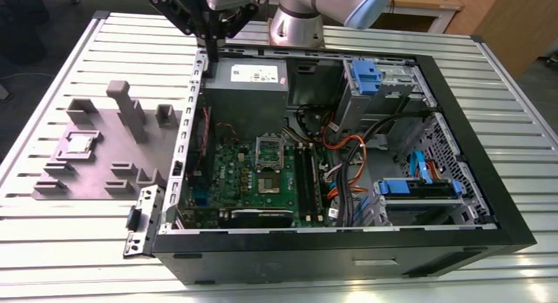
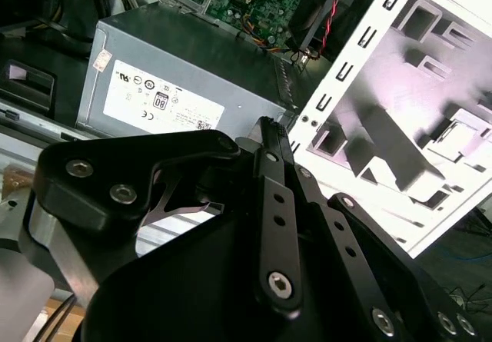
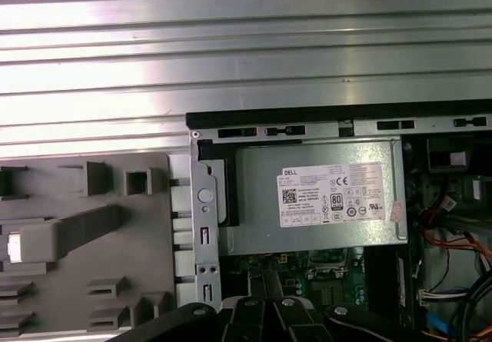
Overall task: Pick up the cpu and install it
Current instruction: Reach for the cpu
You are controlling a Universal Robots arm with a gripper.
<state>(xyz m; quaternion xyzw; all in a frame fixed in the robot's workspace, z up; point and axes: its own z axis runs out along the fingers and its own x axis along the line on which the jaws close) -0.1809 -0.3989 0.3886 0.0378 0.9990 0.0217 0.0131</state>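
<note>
The cpu (image 1: 80, 143) is a small silver-grey square with a paler rim. It lies flat in a recess of the grey-purple moulded plate (image 1: 96, 175), on the exterior view's left beside the computer case (image 1: 349, 251). My gripper (image 1: 209, 68) hangs well away from it, over the case's rear corner, next to the grey power supply (image 1: 248, 94). Its black fingers point down, shut, with nothing between them. In both wrist views the gripper (image 2: 269, 127) (image 3: 265, 280) shows the same thin closed tips above the power supply's edge.
The open case holds a green circuit board (image 1: 253, 179), orange and black cables (image 1: 349, 153) and blue drive brackets (image 1: 419, 185). Upright blocks (image 1: 131, 117) rise from the plate between the chip and the case. Everything rests on a slatted metal table (image 1: 52, 244).
</note>
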